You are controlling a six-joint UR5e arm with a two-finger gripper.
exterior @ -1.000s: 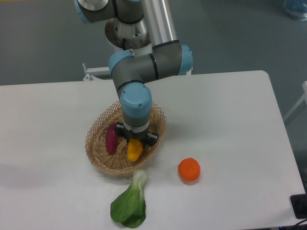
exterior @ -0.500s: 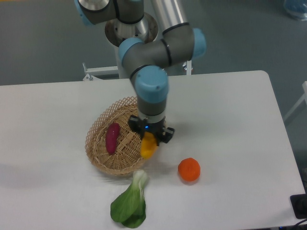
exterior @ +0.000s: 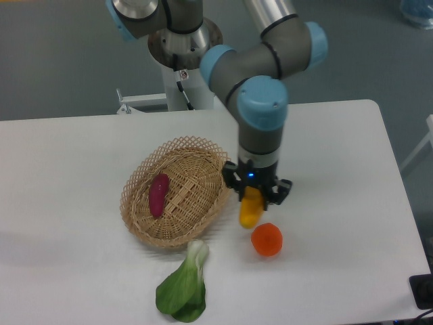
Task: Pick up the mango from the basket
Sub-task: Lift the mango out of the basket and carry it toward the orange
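My gripper (exterior: 253,197) is shut on the yellow-orange mango (exterior: 249,210), which hangs from the fingers above the white table, just right of the wicker basket (exterior: 177,196) and clear of its rim. The mango's lower end is just above and left of the round orange fruit. The basket holds only the dark purple vegetable (exterior: 158,194).
A round orange fruit (exterior: 266,240) lies on the table right below the held mango. A green leafy vegetable (exterior: 185,287) lies in front of the basket. The arm's base (exterior: 183,40) stands behind the table's far edge.
My gripper has moved right with the mango, out of the basket and past its right rim. The mango now hangs over the table near the orange fruit.
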